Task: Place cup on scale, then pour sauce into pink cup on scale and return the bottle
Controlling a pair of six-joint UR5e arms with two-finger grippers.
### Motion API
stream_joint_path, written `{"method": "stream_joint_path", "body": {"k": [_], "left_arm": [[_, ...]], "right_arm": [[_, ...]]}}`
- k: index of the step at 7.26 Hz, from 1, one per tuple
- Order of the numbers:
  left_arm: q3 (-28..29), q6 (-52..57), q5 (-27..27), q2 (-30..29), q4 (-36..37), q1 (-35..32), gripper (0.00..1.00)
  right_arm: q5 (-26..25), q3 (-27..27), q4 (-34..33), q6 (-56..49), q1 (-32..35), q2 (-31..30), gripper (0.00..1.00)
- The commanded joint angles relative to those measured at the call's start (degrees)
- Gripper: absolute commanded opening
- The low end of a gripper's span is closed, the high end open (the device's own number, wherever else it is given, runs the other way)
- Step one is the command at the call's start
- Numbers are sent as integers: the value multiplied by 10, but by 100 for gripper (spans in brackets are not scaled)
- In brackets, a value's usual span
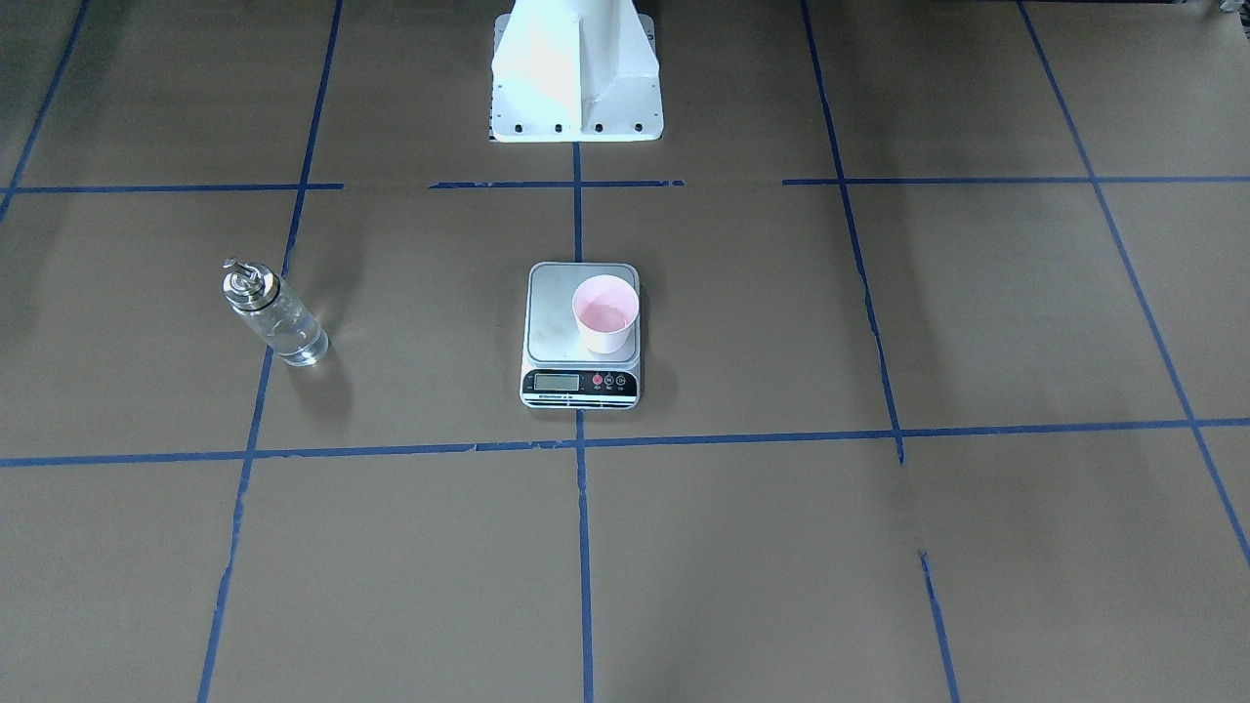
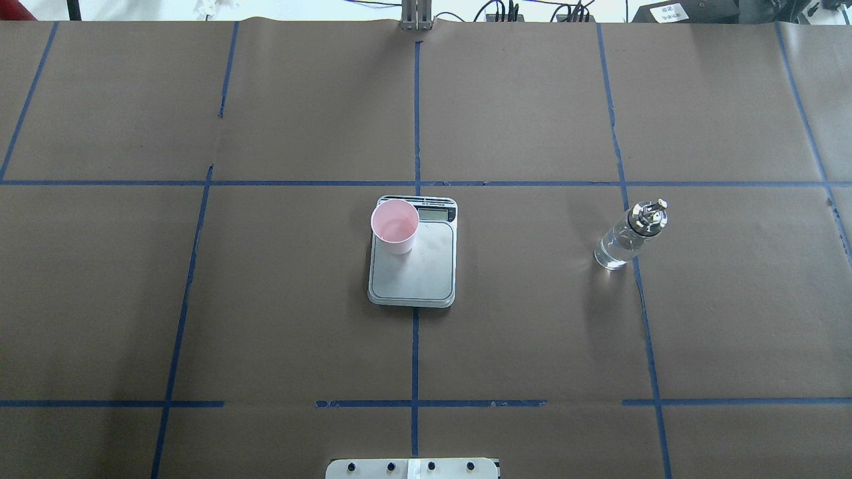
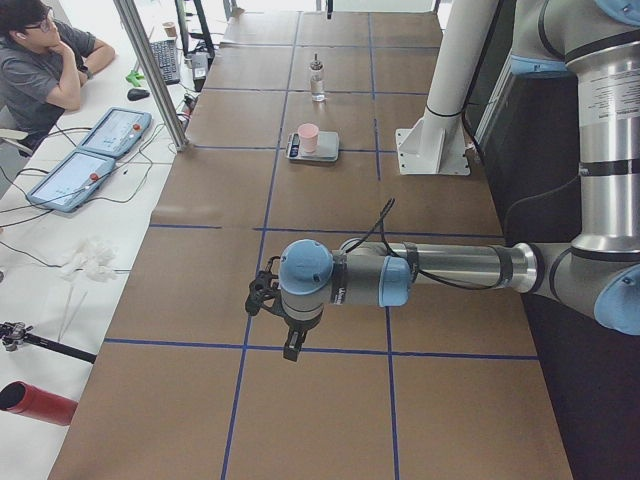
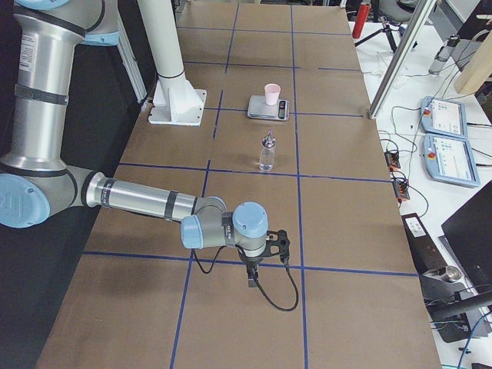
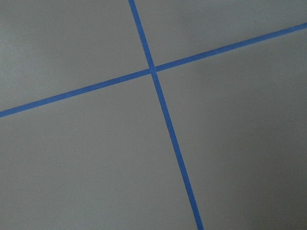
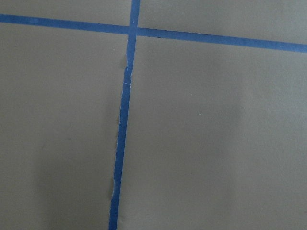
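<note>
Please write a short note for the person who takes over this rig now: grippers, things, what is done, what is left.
Left gripper and right gripper: parked over bare table, far from the things; open or shut, cannot tell.
Cup upright on the scale, corner beside the display.
Bottle upright on the table, robot's right side, ungripped.
Done: cup placed. Pouring: cannot tell from here; check the cup first.

Far off, the cup [image 4: 272,94] stands on the scale [image 4: 257,110]; nearer, apart from both, the bottle [image 4: 267,153] stands upright.
</note>
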Motion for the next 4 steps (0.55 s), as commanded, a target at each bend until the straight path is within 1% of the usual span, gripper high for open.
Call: {"method": "stream_joint_path", "body": {"k": [1, 2, 3, 4], "left_arm": [[-3, 0, -1, -1, 0, -1, 100], [-2, 0, -3, -2, -1, 0, 100], [-3, 0, -4, -2, 1, 0, 100], [-6, 0, -4, 3, 4, -2, 100]], "right_arm": [[10, 2, -6, 2, 7, 14, 100], [46, 6, -38, 1, 30, 23, 100], [52, 30, -95, -2, 45, 35, 100], [45, 47, -113, -4, 45, 34, 100]]}}
